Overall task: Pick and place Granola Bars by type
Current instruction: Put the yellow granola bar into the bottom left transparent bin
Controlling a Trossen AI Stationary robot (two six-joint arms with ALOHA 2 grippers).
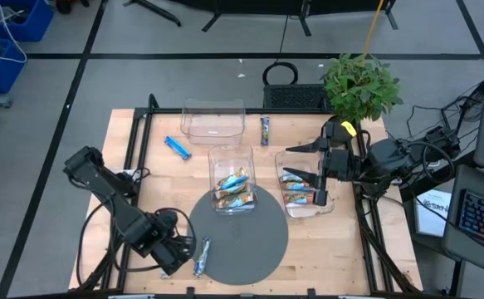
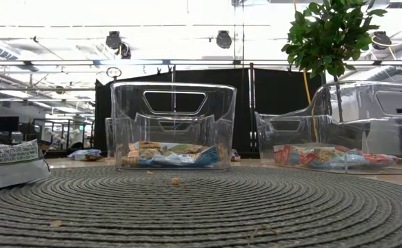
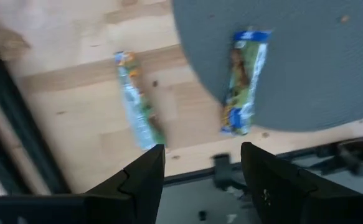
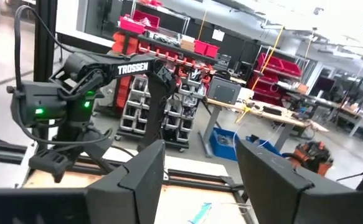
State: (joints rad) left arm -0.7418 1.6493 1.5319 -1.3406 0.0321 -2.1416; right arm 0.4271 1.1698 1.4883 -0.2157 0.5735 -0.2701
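We found the left gripper (image 3: 201, 168) low over the near left corner of the table (image 1: 341, 249), its fingers (image 3: 145, 180) spread apart and holding nothing. Just ahead of them, in the left wrist view, lay two Granola Bars: a green-and-blue bar (image 3: 243, 81) resting mostly on the round grey mat (image 1: 242, 241) with one end hanging over its rim, and a second bar (image 3: 136, 99) lying flat on the bare wood just beside the mat. From above we could make out only one of this pair in full, the bar at the mat's left edge (image 1: 201, 255), close to the gripper. The right gripper (image 1: 320, 174) hung over the right-hand clear bin (image 1: 329, 208), its fingers parted and empty, and that bin held several bars with red markings (image 1: 298, 193). The middle bin (image 1: 233, 152), standing at the far edge of the mat, held a small heap of bars with light-blue markings (image 1: 232, 188). A third clear bin (image 1: 213, 120) stood farther back. On the wood to its left lay a bright blue bar (image 1: 177, 148), and to its right a dark bar (image 1: 265, 130) lay on its own between that bin and the potted plant (image 1: 362, 83). In the low view, a wrapper end (image 2: 7, 158) showed large at the left, on the mat's edge.
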